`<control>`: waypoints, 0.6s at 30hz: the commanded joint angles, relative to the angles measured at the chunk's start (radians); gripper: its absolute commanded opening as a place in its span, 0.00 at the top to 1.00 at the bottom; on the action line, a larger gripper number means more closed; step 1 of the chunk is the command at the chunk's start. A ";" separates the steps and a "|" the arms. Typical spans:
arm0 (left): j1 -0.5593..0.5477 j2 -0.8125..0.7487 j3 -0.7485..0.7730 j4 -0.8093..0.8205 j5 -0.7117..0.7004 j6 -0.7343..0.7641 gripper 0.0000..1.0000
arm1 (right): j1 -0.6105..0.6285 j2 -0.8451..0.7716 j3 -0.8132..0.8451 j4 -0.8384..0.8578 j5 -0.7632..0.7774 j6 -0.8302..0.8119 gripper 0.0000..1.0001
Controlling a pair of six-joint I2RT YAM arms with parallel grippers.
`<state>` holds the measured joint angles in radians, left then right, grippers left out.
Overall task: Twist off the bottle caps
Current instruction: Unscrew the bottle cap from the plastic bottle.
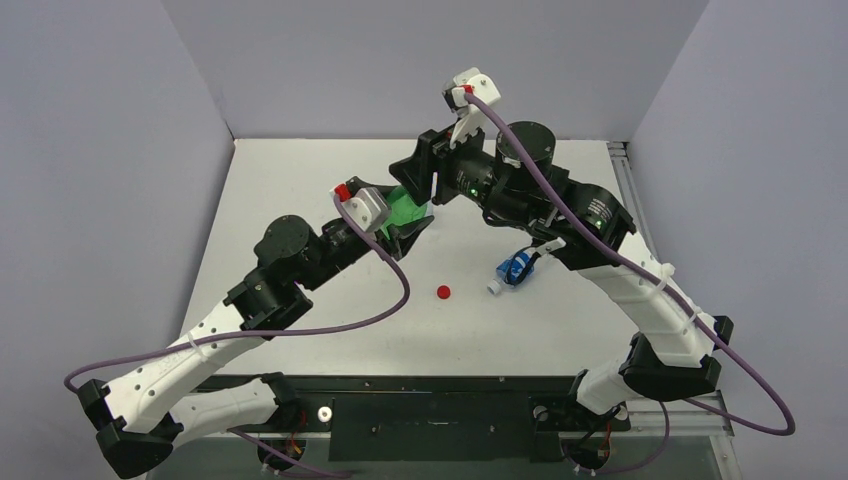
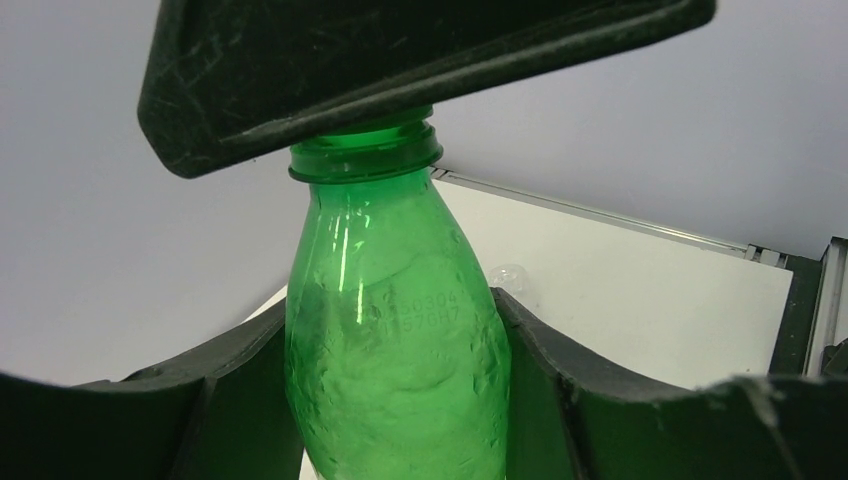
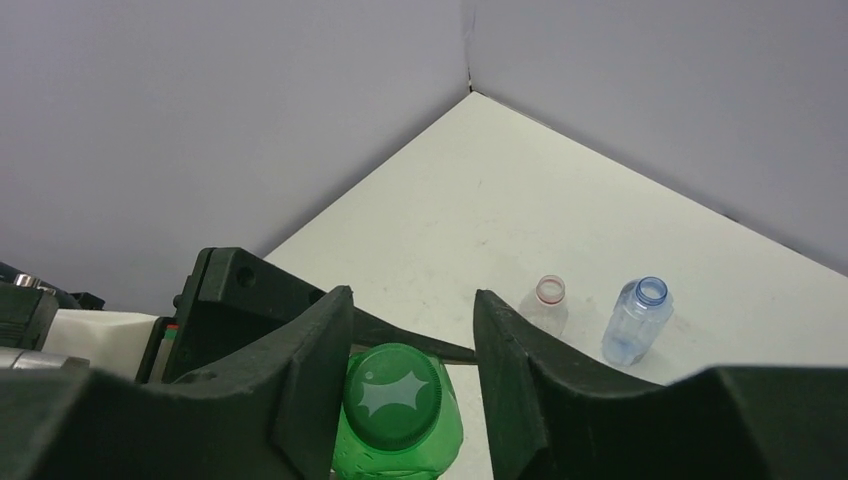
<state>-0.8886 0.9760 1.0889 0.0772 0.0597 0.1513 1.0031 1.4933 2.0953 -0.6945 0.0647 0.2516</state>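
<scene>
Left claw (image 2: 395,400) is clamped round the green bottle (image 2: 395,260), gripping its body over the middle of the surface (image 1: 300,175). Right claw (image 3: 410,320) is over the top, jaws either side of the green cap (image 3: 393,397). The cap is on the bottle, and there's a gap on one side, so no squeeze there. Red cap (image 1: 443,292) lies loose on the surface, nearer the arm bases. Blue-label bottle (image 1: 515,268) lies on its side to its right, under the right arm. Standing uncapped side by side: red-ringed bottle (image 3: 548,303) and bluish bottle (image 3: 638,322).
</scene>
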 commanded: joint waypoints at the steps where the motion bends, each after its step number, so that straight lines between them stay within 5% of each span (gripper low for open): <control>1: -0.005 -0.021 0.006 0.031 -0.021 0.005 1.00 | 0.005 -0.012 0.027 0.000 0.024 0.007 0.62; 9: -0.005 -0.018 0.013 0.035 -0.026 -0.005 1.00 | 0.006 -0.026 0.019 -0.010 0.018 -0.009 0.61; 14: -0.003 -0.019 0.023 0.040 -0.010 -0.028 1.00 | 0.001 -0.037 0.014 -0.010 -0.005 -0.023 0.95; 18: -0.002 -0.024 0.032 0.046 0.080 -0.099 1.00 | -0.030 -0.085 -0.030 0.037 -0.155 -0.063 1.00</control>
<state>-0.8886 0.9760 1.0870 0.0685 0.0620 0.1291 1.0039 1.4860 2.0911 -0.7101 0.0235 0.2382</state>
